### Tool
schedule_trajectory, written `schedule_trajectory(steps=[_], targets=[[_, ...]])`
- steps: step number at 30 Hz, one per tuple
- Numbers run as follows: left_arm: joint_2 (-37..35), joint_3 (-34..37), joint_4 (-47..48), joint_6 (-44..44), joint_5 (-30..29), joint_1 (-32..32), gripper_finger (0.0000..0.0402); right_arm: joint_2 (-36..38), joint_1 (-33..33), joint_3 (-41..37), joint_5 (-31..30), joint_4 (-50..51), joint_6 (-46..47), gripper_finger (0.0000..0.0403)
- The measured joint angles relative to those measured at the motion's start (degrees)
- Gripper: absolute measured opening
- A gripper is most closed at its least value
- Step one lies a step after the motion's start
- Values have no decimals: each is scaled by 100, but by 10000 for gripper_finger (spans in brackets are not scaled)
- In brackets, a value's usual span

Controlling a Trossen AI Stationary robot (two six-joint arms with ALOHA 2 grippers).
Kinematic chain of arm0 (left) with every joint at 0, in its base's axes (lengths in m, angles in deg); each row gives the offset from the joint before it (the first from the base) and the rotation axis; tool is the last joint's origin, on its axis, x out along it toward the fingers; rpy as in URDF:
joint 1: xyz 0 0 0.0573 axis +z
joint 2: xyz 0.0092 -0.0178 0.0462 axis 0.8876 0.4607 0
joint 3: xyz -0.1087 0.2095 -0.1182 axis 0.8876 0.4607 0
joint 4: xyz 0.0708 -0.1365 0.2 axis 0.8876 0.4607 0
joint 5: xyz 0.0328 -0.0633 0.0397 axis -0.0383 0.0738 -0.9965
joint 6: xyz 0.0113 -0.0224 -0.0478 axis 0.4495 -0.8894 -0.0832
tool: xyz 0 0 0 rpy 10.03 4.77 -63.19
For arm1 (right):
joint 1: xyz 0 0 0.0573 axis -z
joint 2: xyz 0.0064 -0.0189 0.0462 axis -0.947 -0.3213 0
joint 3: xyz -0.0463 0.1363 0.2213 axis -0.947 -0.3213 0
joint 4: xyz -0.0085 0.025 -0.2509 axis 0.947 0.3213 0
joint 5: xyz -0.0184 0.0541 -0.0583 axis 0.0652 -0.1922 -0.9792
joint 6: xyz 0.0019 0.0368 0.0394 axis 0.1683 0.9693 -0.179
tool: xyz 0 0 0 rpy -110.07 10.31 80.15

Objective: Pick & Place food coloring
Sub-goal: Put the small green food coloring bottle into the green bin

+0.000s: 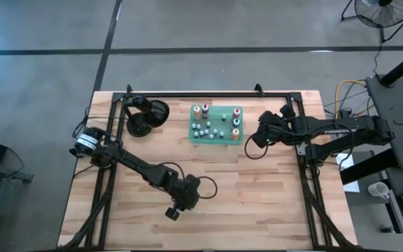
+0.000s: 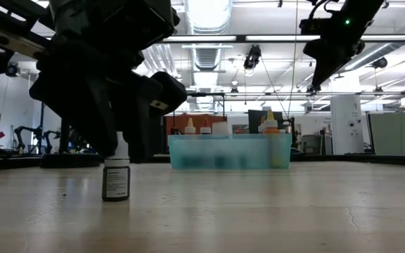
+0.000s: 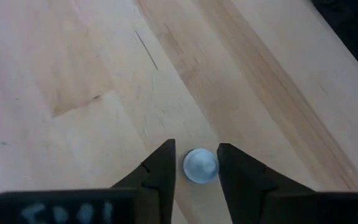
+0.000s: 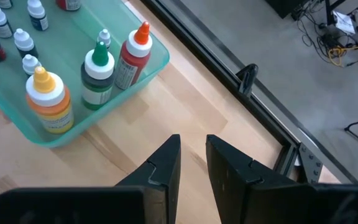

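While the pale wooden table (image 1: 257, 203) of jointed planks carries everything, the largest thing on it is the flat translucent green tray (image 1: 215, 137), rectangular with a low wall, near the far edge. In the tray stand the food coloring bottles (image 1: 214, 129): taller ones with pointed caps in orange, green and red at its ends, and small whitish round-topped ones clustered between them. The right gripper (image 4: 192, 152) hangs above bare wood just beside the tray's corner, its dark angular fingers nearly together with only a narrow gap and nothing between them. The left gripper (image 3: 196, 163) is low over the table's near middle, well apart from the tray, its fingers straddling one small bottle (image 2: 116, 177); whether they press on it I cannot tell. That bottle stands upright on the wood, dark-bodied with a pale label and a whitish round top.
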Motion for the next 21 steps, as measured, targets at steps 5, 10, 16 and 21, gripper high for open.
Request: schedule_trajectory(steps=[5,10,16,21], targets=[[-5,0,-2,1,1,1,51,0,0,0,0,-2,0,68],[-9,-96,184,-59,4,76,28,0,2,0,-1,-3,0,68],[-258,-181,683,-331,-153,576,29,21,0,0,0,6,0,68],[-507,-391,1440,-90,-427,1414,30,162,0,0,10,19,88,68]])
